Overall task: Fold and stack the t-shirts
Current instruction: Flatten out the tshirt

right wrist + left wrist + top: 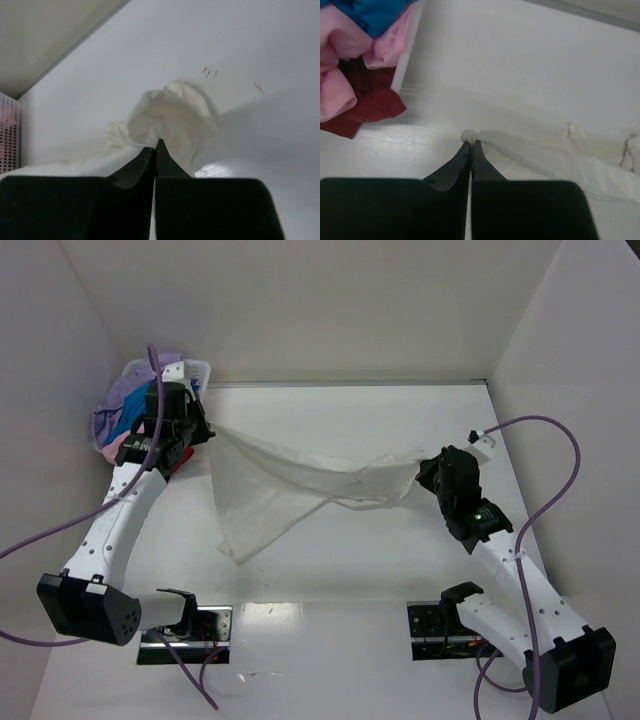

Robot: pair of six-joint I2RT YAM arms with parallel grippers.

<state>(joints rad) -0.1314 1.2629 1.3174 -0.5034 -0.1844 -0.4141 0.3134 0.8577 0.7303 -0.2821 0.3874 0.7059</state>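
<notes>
Pinching cream-white t-shirt point(285, 485) between my left gripper point(471, 145) and right gripper point(156, 146): light, limp cloth, sags low, probably best held at bunched edges.

place: robot lab cell | cues: white table point(380, 570), plain white walls point(330, 310) around it (purple cables point(578, 455) trailing)

You are reaching both arms forward and spreading them wide apart. Your left end effector point(471, 143) is pinching its fingers tightly together, pointing toward your right end effector point(156, 145), which is pinching likewise and pointing back.
</notes>
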